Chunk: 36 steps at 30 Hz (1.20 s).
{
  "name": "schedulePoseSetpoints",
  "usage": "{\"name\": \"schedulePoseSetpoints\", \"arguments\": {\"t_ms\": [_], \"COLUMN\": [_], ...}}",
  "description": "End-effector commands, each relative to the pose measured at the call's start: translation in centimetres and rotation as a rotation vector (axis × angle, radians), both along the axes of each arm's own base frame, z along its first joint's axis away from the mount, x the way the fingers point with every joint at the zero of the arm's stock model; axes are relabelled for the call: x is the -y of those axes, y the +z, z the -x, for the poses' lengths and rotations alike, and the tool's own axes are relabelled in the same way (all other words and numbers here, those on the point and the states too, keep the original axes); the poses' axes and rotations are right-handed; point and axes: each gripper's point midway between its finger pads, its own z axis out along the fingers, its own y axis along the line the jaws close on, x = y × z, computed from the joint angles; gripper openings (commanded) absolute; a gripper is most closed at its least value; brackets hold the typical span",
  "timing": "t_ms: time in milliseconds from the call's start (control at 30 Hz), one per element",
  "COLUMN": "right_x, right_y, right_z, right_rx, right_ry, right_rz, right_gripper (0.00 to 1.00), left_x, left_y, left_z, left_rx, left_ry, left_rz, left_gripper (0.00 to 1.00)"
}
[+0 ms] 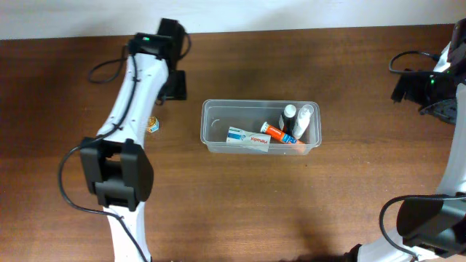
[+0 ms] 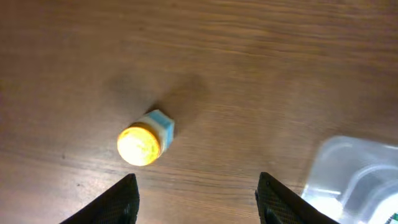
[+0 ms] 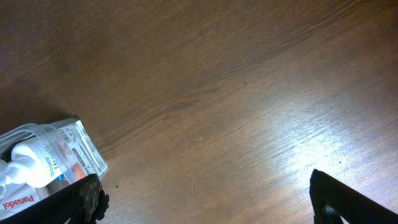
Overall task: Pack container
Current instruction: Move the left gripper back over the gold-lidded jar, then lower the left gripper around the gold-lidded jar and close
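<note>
The clear plastic container (image 1: 212, 124) sits mid-table. It holds a white and blue box (image 1: 246, 138), an orange tube (image 1: 278, 134) and white bottles (image 1: 303, 121). A small bottle with a yellow cap (image 1: 153, 125) lies on the table left of the container. In the left wrist view this bottle (image 2: 144, 140) lies ahead of my open, empty left gripper (image 2: 198, 199), with the container's corner (image 2: 354, 177) at the lower right. My left gripper (image 1: 175, 87) hovers up-left of the container. My right gripper (image 3: 205, 202) is open and empty over bare wood, with the container's corner (image 3: 74, 146) at its left.
The wooden table's far edge meets a pale wall at the top of the overhead view. My right gripper (image 1: 409, 86) is at the far right edge, well away from the container. Black cables trail from both arms.
</note>
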Motion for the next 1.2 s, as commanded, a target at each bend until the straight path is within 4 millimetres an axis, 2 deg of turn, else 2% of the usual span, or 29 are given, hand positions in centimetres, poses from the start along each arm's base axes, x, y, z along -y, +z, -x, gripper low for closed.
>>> {"name": "schedulePoseSetpoints", "arguments": {"t_ms": [0,267,433,600,900,1167], "right_x": [0.5,0.5,0.4,0.4,0.5,0.4], "right_y": [0.2,0.2,0.2,0.2,0.2,0.2], "right_z": [0.1,0.1,0.1,0.1,0.1,0.1], "right_rx": [0.003,0.003,0.003,0.003,0.003,0.003], "right_ry": [-0.018,-0.018,-0.018,-0.018,-0.018,-0.018], "right_rz": [0.011,0.011,0.011,0.011,0.011,0.011], "right_gripper": [0.98,0.98,0.98,0.98,0.98,0.98], "left_x": [-0.9,-3.7,-3.9,-3.6,-4.1,-6.1], "left_y": [0.0,-2.3,-4.4,-5.6,-5.8,-6.0], "left_z": [0.0,1.7,2.3,2.5,2.2,2.5], "left_rx": [-0.01,-0.101,-0.128,-0.137,-0.125,-0.13], "left_ry": [0.072,0.147,0.15,0.15,0.159,0.197], "left_rz": [0.109,0.138,0.136,0.15,0.151,0.107], "left_gripper": [0.61,0.61,0.61,0.61,0.61,0.61]}}
